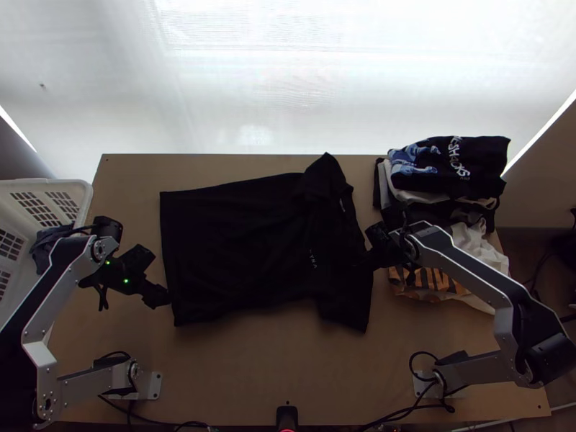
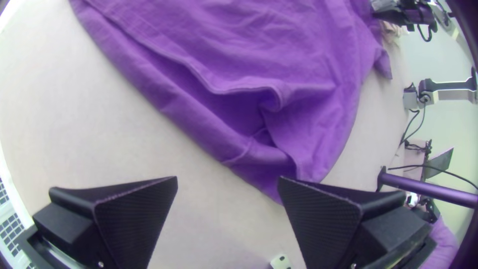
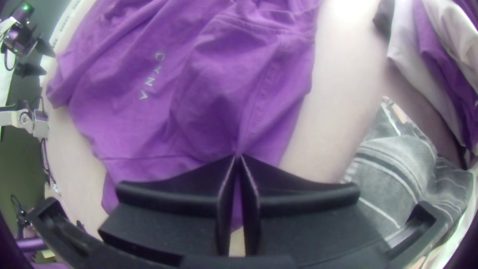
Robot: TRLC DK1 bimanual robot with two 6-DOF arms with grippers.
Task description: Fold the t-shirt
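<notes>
1. A dark t-shirt was seen spread across the middle of a light wooden worktop, its hem toward the left arm and its collar end toward the right.
2. Shallow wrinkles were spread over the body of the shirt, and small pale lettering was displayed on its chest. One sleeve was pointed toward the worktop's far edge, the other toward the near edge.
3. The left pincer was positioned at the near corner of the hem, its fingers parted widely. In the left wrist view, the corner was pictured close to one finger of the left pincer, with no cloth clamped; whether that finger was touched by the fabric could not be told. Two layers were slightly separated along the hem.
4. The right pincer was placed over the shirt's collar end, on the side toward the clothes pile. In the right wrist view, its fingertips were brought together on the fabric, where a creased ridge was pinched.
5. A pile of clothes was stacked at the worktop's right side, with a striped orange-and-black cloth and a white one included.
6. A white basket was stationed at the left, a grey cloth held inside.
</notes>
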